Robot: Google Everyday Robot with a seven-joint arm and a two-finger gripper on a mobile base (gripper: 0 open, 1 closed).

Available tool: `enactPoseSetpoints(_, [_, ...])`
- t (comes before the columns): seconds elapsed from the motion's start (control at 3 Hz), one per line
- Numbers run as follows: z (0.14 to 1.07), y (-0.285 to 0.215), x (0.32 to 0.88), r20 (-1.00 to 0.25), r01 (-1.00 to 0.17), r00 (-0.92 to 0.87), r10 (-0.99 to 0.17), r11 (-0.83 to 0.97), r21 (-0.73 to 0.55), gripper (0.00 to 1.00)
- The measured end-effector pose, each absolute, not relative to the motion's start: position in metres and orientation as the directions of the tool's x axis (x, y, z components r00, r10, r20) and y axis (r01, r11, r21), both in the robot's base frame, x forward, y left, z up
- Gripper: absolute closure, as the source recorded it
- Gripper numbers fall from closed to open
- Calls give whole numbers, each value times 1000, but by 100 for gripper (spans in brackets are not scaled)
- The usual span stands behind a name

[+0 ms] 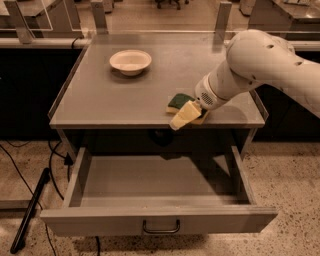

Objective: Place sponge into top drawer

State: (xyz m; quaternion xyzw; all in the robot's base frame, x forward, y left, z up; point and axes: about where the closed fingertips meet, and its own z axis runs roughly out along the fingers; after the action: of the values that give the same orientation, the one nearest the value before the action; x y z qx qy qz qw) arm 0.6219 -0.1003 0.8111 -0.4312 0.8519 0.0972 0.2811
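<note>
The sponge point(178, 101), dark green on yellow foam, is at the front edge of the grey table point(100, 100), right of centre. My gripper point(184, 114) comes in from the right on the white arm point(255, 65). It sits right at the sponge and covers its front right part. The sponge still rests on the table, but I cannot tell whether it is gripped. The top drawer point(160, 220) is pulled out below the table's front edge, with a dark bar handle point(161, 228) on its front panel. Its inside shows nothing in it.
A cream round bowl point(130, 61) stands at the back left of the table. A clear screen with posts point(100, 15) runs behind the table. Black cables point(30, 210) lie on the speckled floor at the left.
</note>
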Motion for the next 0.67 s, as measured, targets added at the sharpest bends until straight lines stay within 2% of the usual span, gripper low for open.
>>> enactPoseSetpoints(0.33, [814,-101,622,-559,-791,-472,-682,607,-74,43])
enactPoseSetpoints(0.67, [835,-103,619,-551,-794,-477,-685,604,-64,72])
